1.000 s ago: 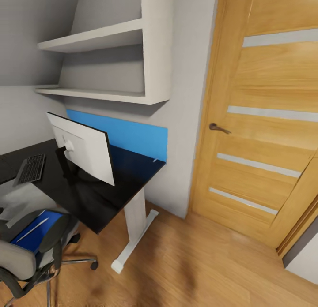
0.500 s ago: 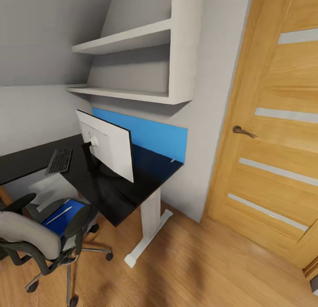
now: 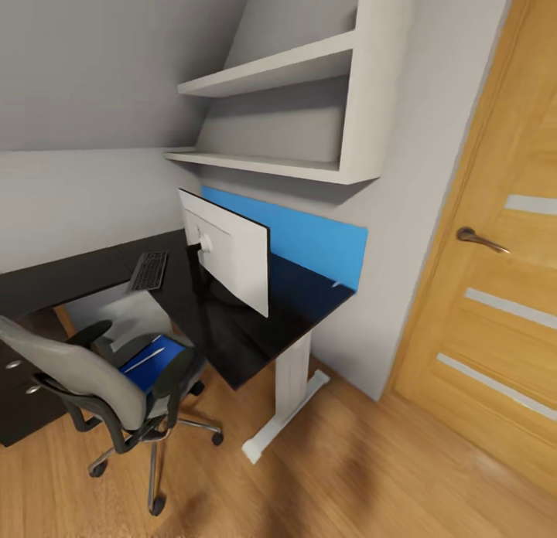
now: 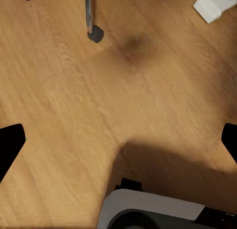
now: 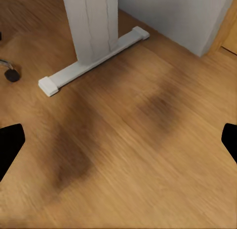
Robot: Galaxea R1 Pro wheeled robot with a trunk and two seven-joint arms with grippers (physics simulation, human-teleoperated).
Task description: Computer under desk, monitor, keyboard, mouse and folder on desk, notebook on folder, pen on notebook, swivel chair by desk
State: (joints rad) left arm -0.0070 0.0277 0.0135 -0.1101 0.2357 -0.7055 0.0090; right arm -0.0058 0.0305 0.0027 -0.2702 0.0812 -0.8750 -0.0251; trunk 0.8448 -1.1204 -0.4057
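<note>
Wrist views: both grippers point(image 4: 118, 140) point(image 5: 118, 140) wide, empty.

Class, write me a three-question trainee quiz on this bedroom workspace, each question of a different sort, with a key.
1. True or false: the folder lies on the desk.
2. What stands beside the monitor on the desk? A) keyboard B) lamp C) mug
3. Fill in: a thin white pen lies on the folder, on the seat of the ____.

Key: 1. False, it lies on the chair. 2. A. 3. chair.
</note>
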